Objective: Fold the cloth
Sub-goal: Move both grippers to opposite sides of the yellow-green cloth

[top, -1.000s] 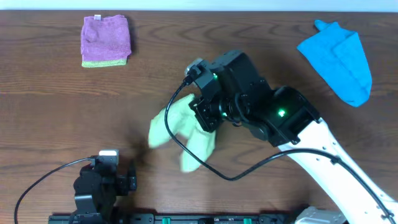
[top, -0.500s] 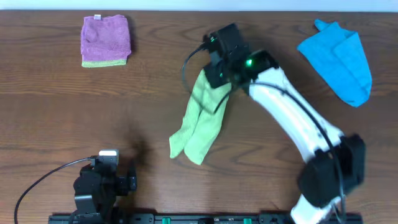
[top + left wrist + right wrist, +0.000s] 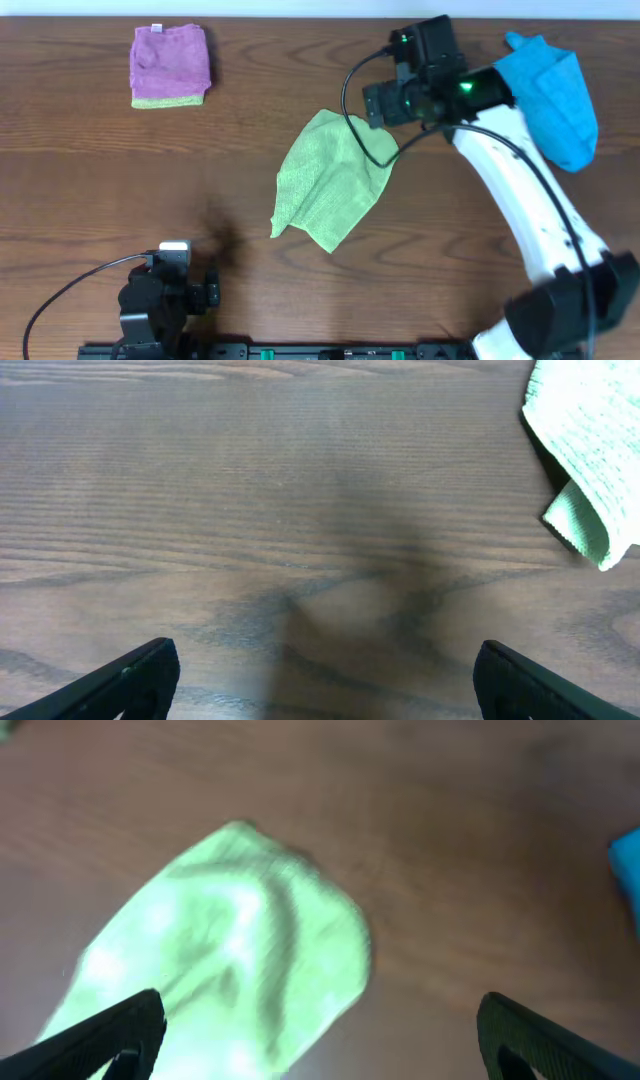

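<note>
The light yellow-green cloth lies loosely spread on the brown table, one corner pointing toward the near edge. My right gripper hovers just past its far right corner. In the blurred right wrist view the cloth sits below and left of the right gripper, whose jaws stand wide apart with nothing between them. My left gripper rests at the near left edge. Its wrist view shows the left gripper open over bare wood, with the cloth's near corner at upper right.
A folded purple cloth with a lime edge lies at the far left. A bright blue cloth lies at the far right, close behind the right arm. A black cable loops over the cloth's far edge.
The right arm swung toward the far right, drawing the bunched cloth out flatter, then opened and let it go. The left arm has not moved.
</note>
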Motion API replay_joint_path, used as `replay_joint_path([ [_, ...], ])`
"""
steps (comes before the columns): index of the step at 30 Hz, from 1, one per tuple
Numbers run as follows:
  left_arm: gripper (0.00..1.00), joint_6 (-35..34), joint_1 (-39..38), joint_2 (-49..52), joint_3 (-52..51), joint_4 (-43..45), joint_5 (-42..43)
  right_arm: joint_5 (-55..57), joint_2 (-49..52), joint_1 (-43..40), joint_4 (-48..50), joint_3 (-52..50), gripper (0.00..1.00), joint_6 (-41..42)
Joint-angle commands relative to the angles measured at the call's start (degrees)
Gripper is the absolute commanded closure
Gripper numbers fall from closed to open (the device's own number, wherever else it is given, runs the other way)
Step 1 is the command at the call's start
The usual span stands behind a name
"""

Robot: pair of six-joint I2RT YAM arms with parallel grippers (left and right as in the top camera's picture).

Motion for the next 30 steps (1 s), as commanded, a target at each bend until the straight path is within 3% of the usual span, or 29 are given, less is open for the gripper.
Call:
replay_joint_path([
  [1,0.05,0.6,-0.3,-0.3,-2.1,-2.3,-1.0,-10.1,-1.2,-1.5,-4.4,0.9,0.01,1.3],
  [11,0.05,-2.3,-0.3,-0.3,-2.1,5.9,12.1,-31.5,-1.2,-10.8,-11.2,-3.3,0.01,-4.5],
  [18,0.05,-14.6,-0.3,2.1,0.4,6.0,12.5,-32.6,-1.2,-14.4,-15.6,-6.6,0.01,-12.5],
  [21,0.05,-16.5,-0.3,8.8,5.1,4.4,12.6,-32.8,-1.2,-14.8,-15.8,-8.9,0.01,-13.3],
  [30,0.05,-17.3,-0.3,44.4,28.5,-6.9,20.9,-34.1,-1.2,-14.8,-16.2,-15.4,0.01,-15.8],
])
